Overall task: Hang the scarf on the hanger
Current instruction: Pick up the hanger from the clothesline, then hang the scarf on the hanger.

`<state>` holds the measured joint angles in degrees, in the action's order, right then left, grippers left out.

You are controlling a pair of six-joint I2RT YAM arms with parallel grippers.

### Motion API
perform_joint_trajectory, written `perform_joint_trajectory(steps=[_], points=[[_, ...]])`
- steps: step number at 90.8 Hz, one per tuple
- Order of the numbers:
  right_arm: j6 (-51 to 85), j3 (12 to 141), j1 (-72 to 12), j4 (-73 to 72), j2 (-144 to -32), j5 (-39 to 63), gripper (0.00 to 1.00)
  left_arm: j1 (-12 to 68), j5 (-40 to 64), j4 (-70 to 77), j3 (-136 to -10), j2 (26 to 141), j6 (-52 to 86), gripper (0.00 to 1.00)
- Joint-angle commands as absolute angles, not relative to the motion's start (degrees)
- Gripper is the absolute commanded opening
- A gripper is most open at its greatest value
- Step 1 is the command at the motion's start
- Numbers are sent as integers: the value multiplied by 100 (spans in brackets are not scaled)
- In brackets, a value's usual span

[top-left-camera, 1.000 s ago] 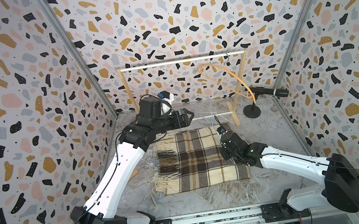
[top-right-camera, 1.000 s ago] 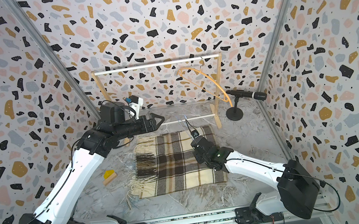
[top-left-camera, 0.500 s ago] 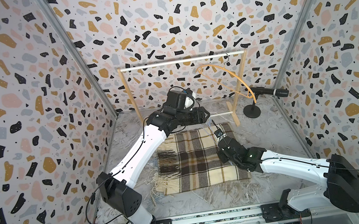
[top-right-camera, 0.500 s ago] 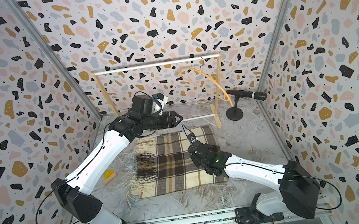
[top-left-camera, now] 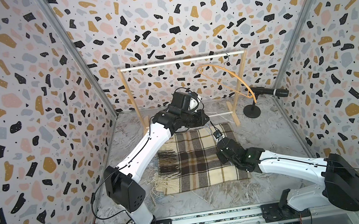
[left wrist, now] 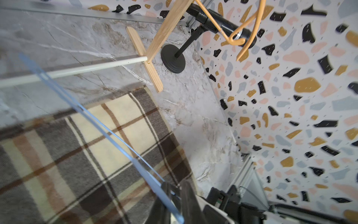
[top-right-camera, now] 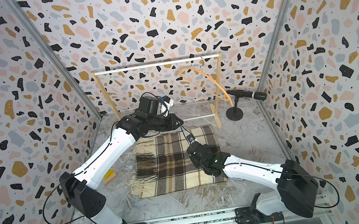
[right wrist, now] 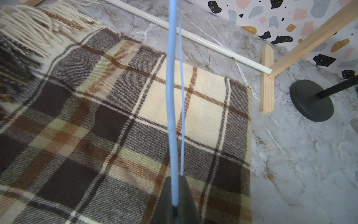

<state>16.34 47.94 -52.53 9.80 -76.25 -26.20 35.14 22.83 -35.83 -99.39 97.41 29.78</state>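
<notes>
left tool (left wrist: 175,191) moved in, pinching blue hanger (right wrist: 171,97) | right tool (right wrist: 175,180) pinching it | left tips blurred

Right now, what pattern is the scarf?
The scarf is brown, grey and cream plaid; right wrist view shows it best.

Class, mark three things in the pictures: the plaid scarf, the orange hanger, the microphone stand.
scarf (top-left-camera: 193,160): in a top view, middle of the plaid.
hanger (left wrist: 234,41): left wrist view, hooked arm end.
microphone stand (top-left-camera: 252,114): in a top view, round base.

Place: robotics lab cell
Walls: terrazzo-print panels (top-left-camera: 159,13)
Front: aluminium rail (top-left-camera: 212,217) bearing white-and-black robot arms (top-left-camera: 147,145)
Corner: black microphone on round stand (top-left-camera: 266,92)
</notes>
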Motion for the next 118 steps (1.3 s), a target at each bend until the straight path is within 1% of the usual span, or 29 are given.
perform_joint_trajectory(steps=[1,4,10,13,18,22,31,35,44,54,59,71,82,98,112,118], points=[[1526,5153,-5282,1209,-7582,-2554,0,3516,2222,-3527,-9917,9551,2844,4],[1488,5236,-5278,1312,-7588,-2434,1,3508,2153,-3582,-9897,9471,2794,1],[1502,5370,-5266,1548,-7589,-2055,12,3494,2027,-3723,-9840,9327,2658,0],[1530,5409,-5251,1618,-7567,-1804,19,3467,1990,-3788,-9786,9241,2611,0],[1529,5470,-5217,1698,-7530,-1202,37,3396,1972,-3830,-9663,9097,2560,0],[1563,5531,-5188,1789,-7509,-748,48,3330,1999,-3840,-9527,8960,2535,0],[1610,5712,-5127,2115,-7417,259,67,3103,2125,-3845,-9166,8631,2528,0],[1611,5794,-5080,2284,-7340,575,73,3006,2176,-3858,-8959,8484,2531,0],[1652,5907,-4879,2645,-7085,1174,82,2744,2213,-3855,-8456,8055,2527,0],[1694,5912,-4442,2931,-6653,1860,92,2510,2224,-3852,-7929,7574,2525,0],[1786,5857,-4132,2944,-6452,2414,98,2414,2215,-3854,-7702,7373,2527,0],[2033,5615,-3266,2953,-6174,3221,100,2183,2274,-3852,-7067,6915,2541,0],[2339,5247,-2325,2974,-6192,3523,99,1972,2438,-3841,-6603,6602,2524,0],[2403,4695,-1120,3046,-6675,3256,98,1590,2726,-3778,-6095,6392,2397,0],[2177,4397,-609,2952,-7190,2749,96,1378,3089,-3613,-5972,6547,2257,0],[2129,4256,-472,2754,-7409,2780,94,1346,3142,-3602,-5993,6643,2196,0]])
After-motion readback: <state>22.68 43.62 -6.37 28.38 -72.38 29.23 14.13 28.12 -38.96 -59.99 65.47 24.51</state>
